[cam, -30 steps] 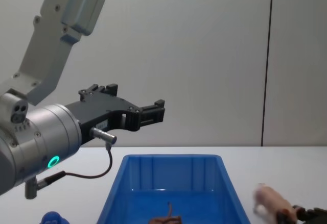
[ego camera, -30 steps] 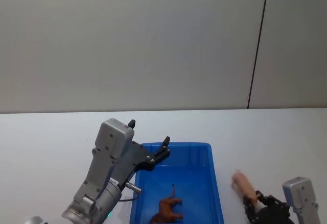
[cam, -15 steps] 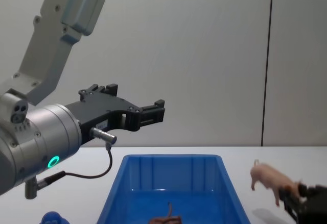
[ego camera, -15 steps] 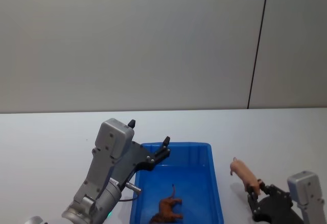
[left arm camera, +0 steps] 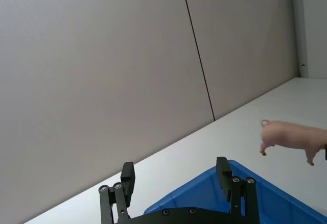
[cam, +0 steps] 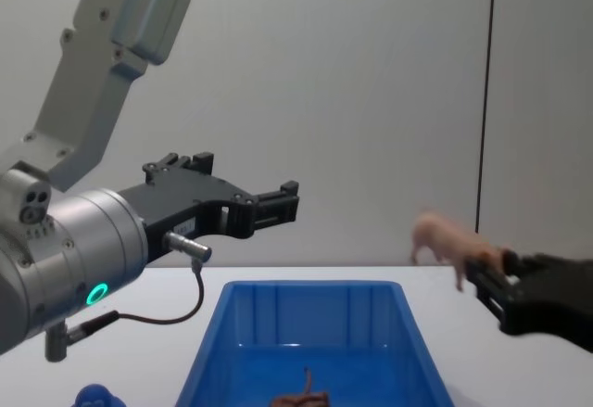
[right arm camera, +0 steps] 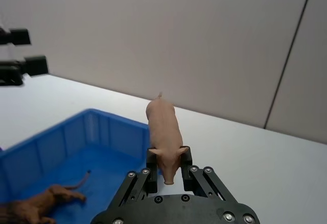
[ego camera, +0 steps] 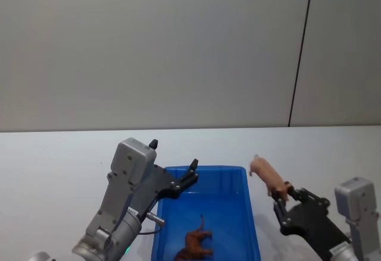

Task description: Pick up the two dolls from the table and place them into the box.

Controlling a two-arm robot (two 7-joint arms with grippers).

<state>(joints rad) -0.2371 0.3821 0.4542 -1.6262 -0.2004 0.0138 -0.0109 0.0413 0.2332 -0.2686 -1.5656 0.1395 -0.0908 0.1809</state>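
Clamped black fingers [right arm camera: 152, 164] of the right gripper [right arm camera: 168, 167] pinch the pale pink plastic pig figurine [right arm camera: 163, 124] at its head end. It hangs above the white tabletop [ego camera: 53, 154], at two o'clock from the bright blue ribbed plastic bin [ego camera: 252, 213]. Inside, toward six, lies the slender reddish-brown plastic animal [ego camera: 193, 244]. At ten o'clock the left gripper [ego camera: 174, 154] hovers spread and empty. Carrying the second doll seems the step in hand; next, shift toward nine over the bin, then release.
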